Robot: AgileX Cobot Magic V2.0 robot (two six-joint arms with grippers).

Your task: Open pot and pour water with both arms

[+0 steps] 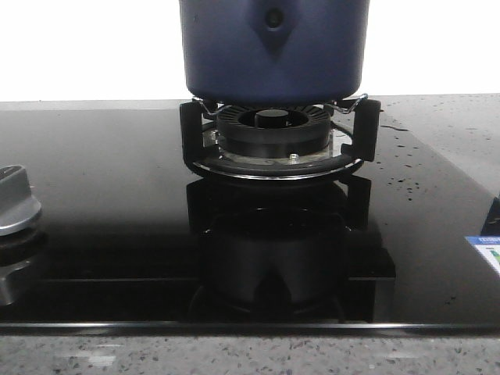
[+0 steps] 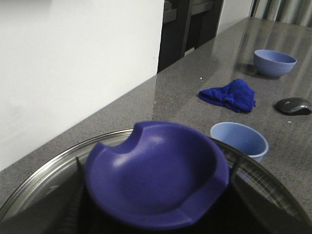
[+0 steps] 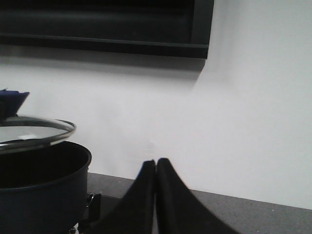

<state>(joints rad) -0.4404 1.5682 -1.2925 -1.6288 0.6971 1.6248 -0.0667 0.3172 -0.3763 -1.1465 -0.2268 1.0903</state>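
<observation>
The dark navy pot (image 1: 273, 51) stands on the gas burner (image 1: 273, 133); it also shows in the right wrist view (image 3: 39, 195), open at the top. Its glass lid (image 3: 34, 131) with a steel rim hangs level a little above the pot's rim. In the left wrist view the lid's rim (image 2: 44, 170) and its blue dished knob (image 2: 156, 170) fill the foreground. My left gripper (image 2: 156, 200) is shut on the knob, its dark fingers mostly hidden under it. My right gripper (image 3: 156, 163) is shut and empty, beside the pot and apart from it.
A black glass hob (image 1: 117, 195) with a silver control knob (image 1: 16, 199). On the grey counter beyond the lid: a pale blue cup (image 2: 239, 140), a blue cloth (image 2: 229, 95), a blue bowl (image 2: 274, 62), a computer mouse (image 2: 293, 105). A white wall stands behind.
</observation>
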